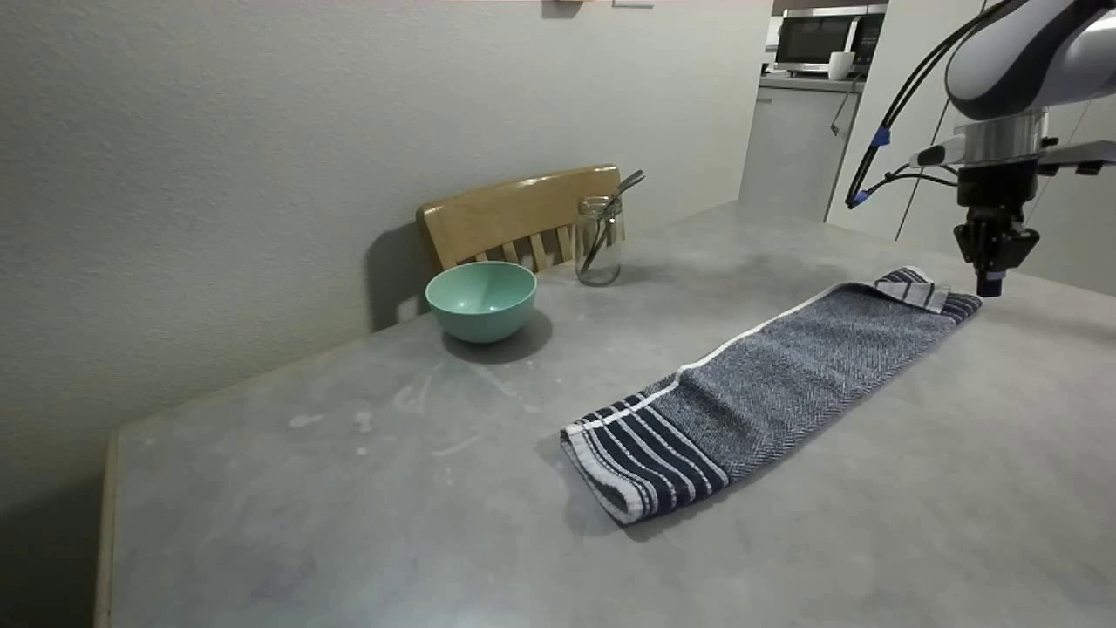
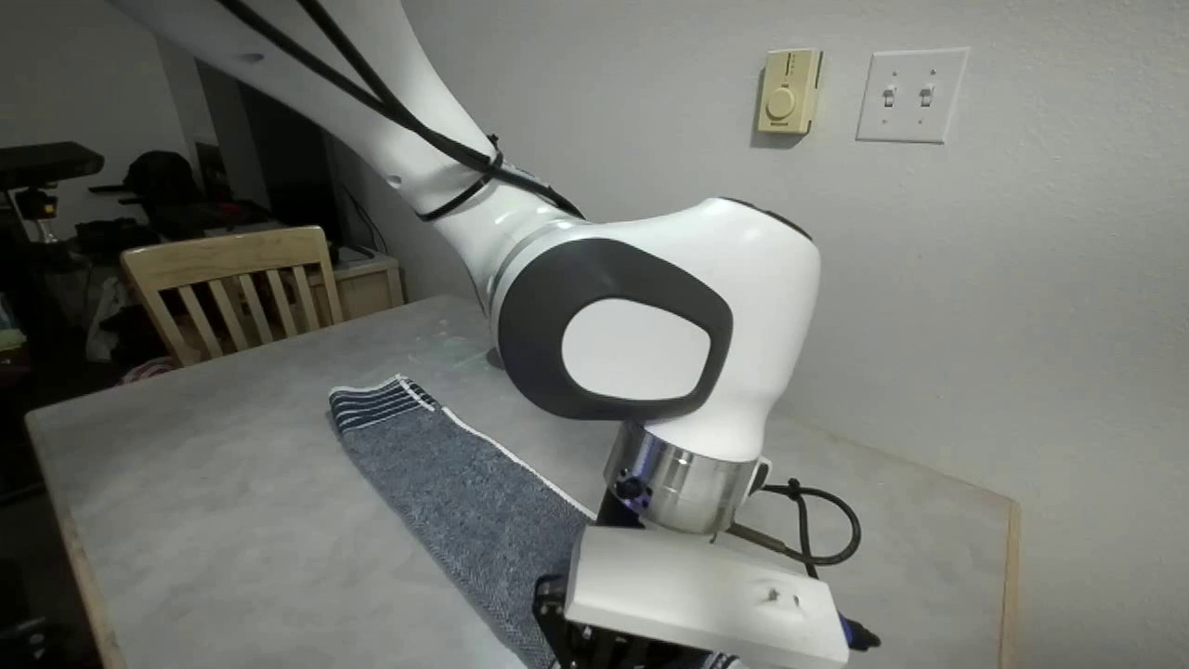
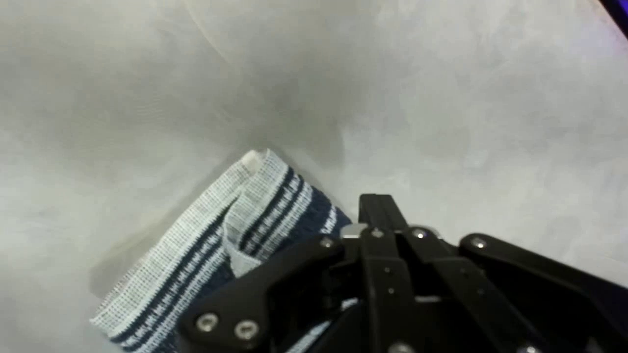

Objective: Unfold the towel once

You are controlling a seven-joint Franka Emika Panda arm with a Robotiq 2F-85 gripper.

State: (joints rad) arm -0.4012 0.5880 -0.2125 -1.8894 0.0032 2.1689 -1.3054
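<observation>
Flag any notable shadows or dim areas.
In an exterior view, the round teal bowl casts a soft shadow; in an exterior view, the background behind the pale wooden slatted chair is dim; in the wrist view, soft shadow edges the navy-and-white striped cloth towel.

No text legible; marks on beige wall dial (image 2: 789, 91) too small.

Rough, matt cloth is shown by the towel (image 1: 802, 353), smooth gloss by the bowl (image 1: 481, 305), clear glass by the jar (image 1: 608, 255), varnished-looking wood by the chair (image 1: 523, 207), shiny metal by the wrist collar (image 2: 687, 481), and pebbled texture by the wall (image 1: 261, 174).
</observation>
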